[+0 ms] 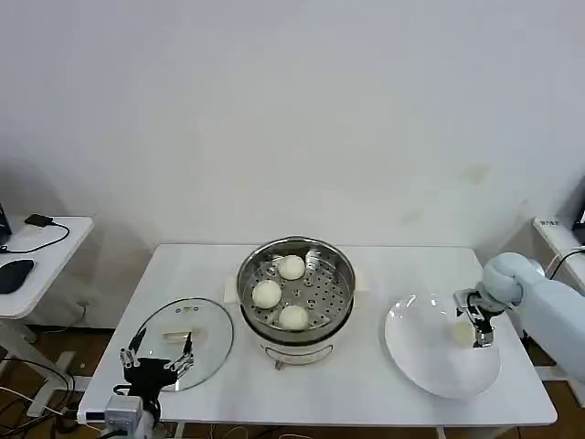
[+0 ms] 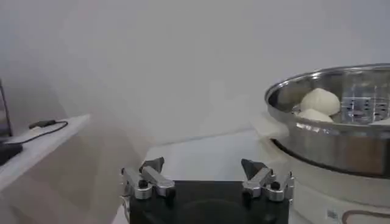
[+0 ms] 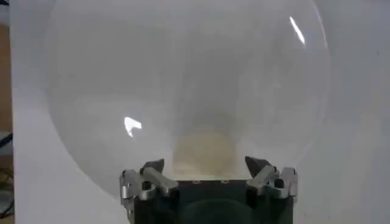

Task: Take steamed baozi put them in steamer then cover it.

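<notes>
My right end effector (image 1: 477, 333) reaches down over the plate (image 1: 416, 352), fingers spread around the last baozi (image 3: 204, 152). My left end effector (image 1: 157, 358) idles open beside the steamer (image 1: 295, 291).

You've got a glass lid (image 1: 183, 340) lying flat at table (image 1: 384, 265) front-left, white plate (image 1: 430, 361) front-right. Side desk (image 1: 55, 261) w/ mouse (image 1: 14, 273) & cable (image 1: 41, 222) far left.

Head cam sits high, looks fwd and down over the whole table (image 1: 366, 384), steamer (image 1: 295, 291) centred, plate (image 1: 430, 361) at 4 o'clock. Left wrist cam rides behind the left tool (image 2: 204, 176), near-level, close to the steamer (image 2: 332, 131) wall. Right wrist cam looks straight down, v. close, behind the right tool (image 3: 206, 173) over the plate (image 3: 183, 79). Each wrist cam shares its own item w/ head cam.
</notes>
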Controlling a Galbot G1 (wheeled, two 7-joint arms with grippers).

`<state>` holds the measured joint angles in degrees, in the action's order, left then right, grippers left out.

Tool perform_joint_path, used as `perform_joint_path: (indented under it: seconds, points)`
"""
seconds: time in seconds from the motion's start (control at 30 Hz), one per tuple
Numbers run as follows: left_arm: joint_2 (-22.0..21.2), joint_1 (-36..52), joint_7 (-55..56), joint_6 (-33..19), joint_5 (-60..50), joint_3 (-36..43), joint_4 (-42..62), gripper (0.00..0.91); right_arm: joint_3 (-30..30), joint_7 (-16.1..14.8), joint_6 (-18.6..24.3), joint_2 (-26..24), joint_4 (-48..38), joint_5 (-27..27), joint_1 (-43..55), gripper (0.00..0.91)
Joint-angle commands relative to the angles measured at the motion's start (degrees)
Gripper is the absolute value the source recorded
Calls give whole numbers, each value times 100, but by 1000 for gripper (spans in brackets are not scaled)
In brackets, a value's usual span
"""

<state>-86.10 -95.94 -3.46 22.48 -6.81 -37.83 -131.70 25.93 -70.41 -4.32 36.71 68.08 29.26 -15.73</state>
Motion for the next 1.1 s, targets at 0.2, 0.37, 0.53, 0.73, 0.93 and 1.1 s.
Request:
perform_joint_path:
  seconds: [0.2,0.37,0.53,0.73,0.93,1.1]
  points:
    - [-12,55,-8,6,0,22,64,907,-26,-12,70,96,-180,141,-44,907]
    - [-19,80,-5,4,1,29,95,907,-40,68,91,150,-257,190,-73,907]
    - [-18,94,-2,3,1,34,130,907,-64,175,100,194,-333,228,-94,907]
    - [-13,114,-3,4,5,29,150,907,-92,214,84,184,-334,219,-130,887]
    - [-24,122,-3,6,4,42,145,907,-101,212,49,209,-326,177,-125,725]
    - [-18,116,-1,4,5,32,147,907,-121,219,38,206,-334,176,-144,685]
